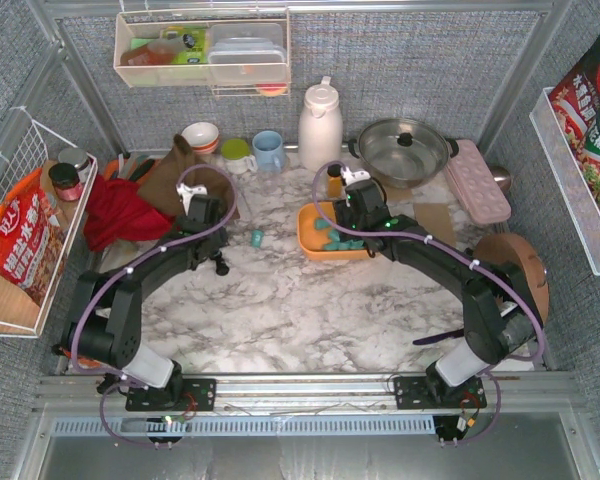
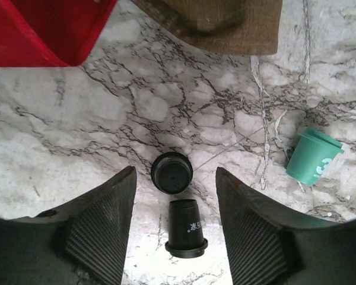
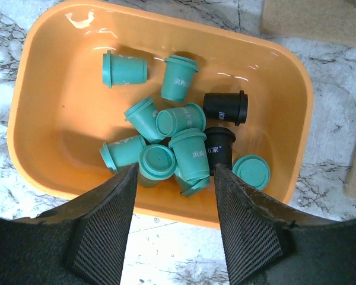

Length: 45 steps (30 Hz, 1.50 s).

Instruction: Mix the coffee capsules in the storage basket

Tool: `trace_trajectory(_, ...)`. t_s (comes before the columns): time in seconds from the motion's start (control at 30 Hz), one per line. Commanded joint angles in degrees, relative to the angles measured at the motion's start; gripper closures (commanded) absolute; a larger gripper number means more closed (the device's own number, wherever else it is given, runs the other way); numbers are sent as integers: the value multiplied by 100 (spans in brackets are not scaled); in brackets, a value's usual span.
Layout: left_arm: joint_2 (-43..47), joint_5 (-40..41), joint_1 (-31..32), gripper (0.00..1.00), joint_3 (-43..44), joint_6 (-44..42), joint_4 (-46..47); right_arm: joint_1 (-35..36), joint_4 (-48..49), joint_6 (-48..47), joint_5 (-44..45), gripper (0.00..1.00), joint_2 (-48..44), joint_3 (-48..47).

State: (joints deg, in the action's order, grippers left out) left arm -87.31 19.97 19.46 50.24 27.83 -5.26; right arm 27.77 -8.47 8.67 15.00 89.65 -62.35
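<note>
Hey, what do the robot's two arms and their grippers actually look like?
The left arm and right arm are matte black jointed links on pale silver base sections. A thin purple cable loops along each, fastened with white ties. The left gripper and right gripper each have two broad black fingers with ribbed inner pads.

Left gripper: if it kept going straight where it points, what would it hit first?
Probably the black capsule standing upright between its fingertips, then the marble table; depth is unclear.

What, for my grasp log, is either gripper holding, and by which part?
Nothing: left gripper straddles two black capsules, untouched; right gripper hangs open over the basket.
</note>
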Motion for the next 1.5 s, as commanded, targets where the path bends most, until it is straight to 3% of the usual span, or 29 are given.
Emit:
trace_trajectory(0.0, -212, -427, -4, 37, 62, 37, -56, 0, 4, -40, -58, 41, -14, -52)
trace_trajectory(0.77, -674, -383, -5, 59, 135, -139, -138, 0, -145, -40, -174, 41, 128, -185)
trace_trajectory(0.9, -711, -419, -11, 66, 202, -215, -168, 0, -181, -46, -186, 41, 88, -195)
trace_trajectory(1.2, 107, -1192, 72, 74, 143, -727, 157, 0, -154, -58, -464, 41, -189, -113)
trace_trajectory(1.47, 1002, -1976, 403, 74, 34, -1508, 636, 0, -54, -8, -666, 41, -805, 113)
